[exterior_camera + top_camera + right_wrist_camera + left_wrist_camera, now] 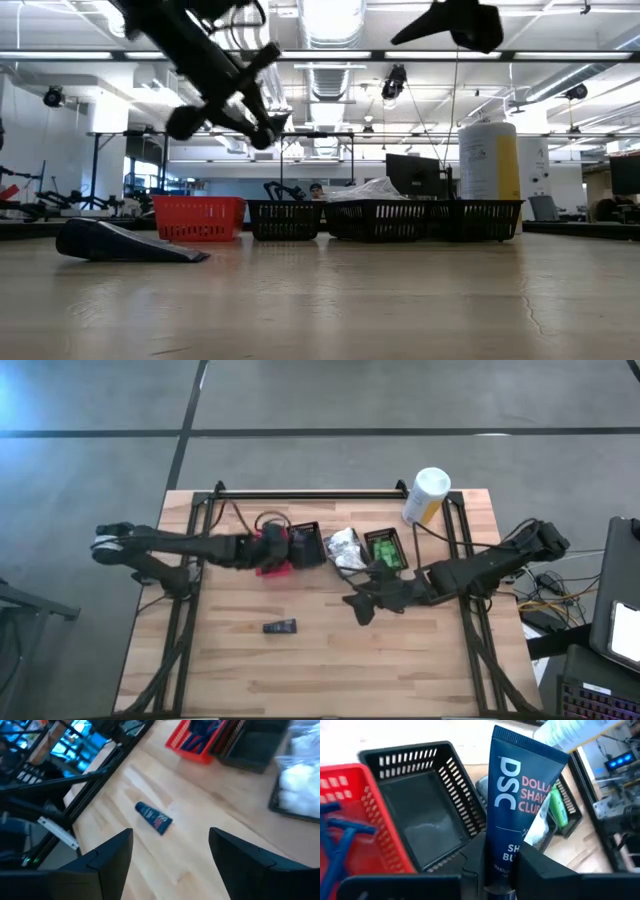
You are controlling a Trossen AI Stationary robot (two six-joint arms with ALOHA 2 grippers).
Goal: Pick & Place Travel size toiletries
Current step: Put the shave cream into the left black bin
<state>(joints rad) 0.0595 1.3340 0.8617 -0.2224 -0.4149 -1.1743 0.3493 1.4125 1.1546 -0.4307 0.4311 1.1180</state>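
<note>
My left claw [502,870] is clamped on a dark blue shave tube [517,810], holding it above the red basket [272,565] and the black basket [305,546] beside it at the far left of the table [330,660]. Blue razors [340,837] lie in the red basket; the black one shows a bare floor. A second tube [280,626] lies on the near wood, left of my right claw [362,610], which hangs part open and holds nothing. Farther right sit a basket of white bundles [345,547] and a basket of green packets [385,548], with the canister [425,495] at the far right.
</note>
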